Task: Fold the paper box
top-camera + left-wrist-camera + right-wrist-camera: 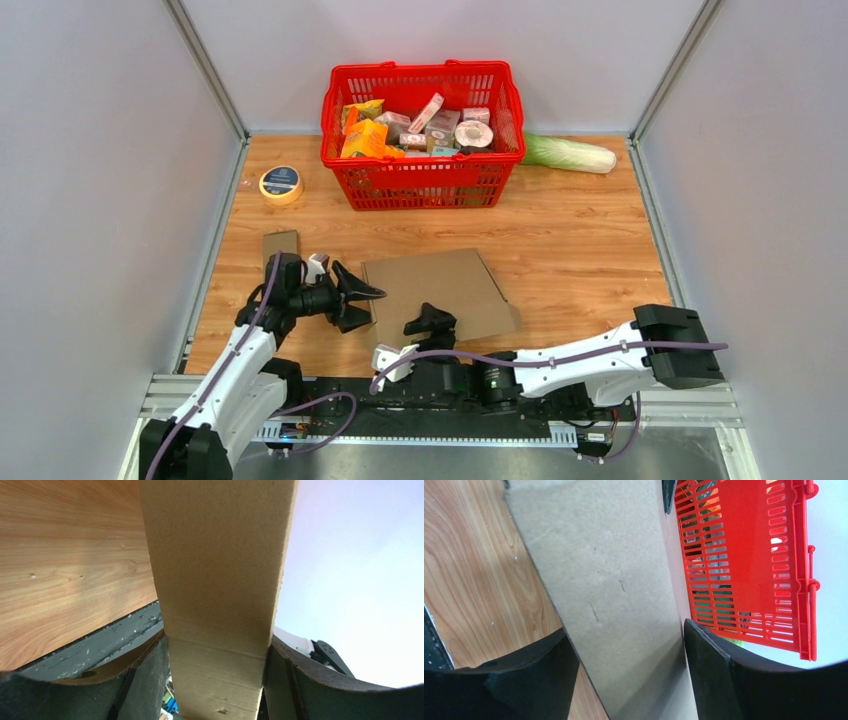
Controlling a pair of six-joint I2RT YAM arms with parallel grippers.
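Judging the cardboard (440, 285), held up above the bench (585, 250), I expect it to be light, stiff and quick to slide. Left pincer (370, 307) stands apart astride its left flap, right pincer (433, 320) apart at the near edge. I'd hold the flaps beside their creases.

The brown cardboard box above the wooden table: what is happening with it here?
The brown cardboard box is held folded above the wooden table. The left gripper straddles its left edge and the right gripper its near edge. Both have their jaws wide apart, with cardboard between the fingers. The folds are already made.
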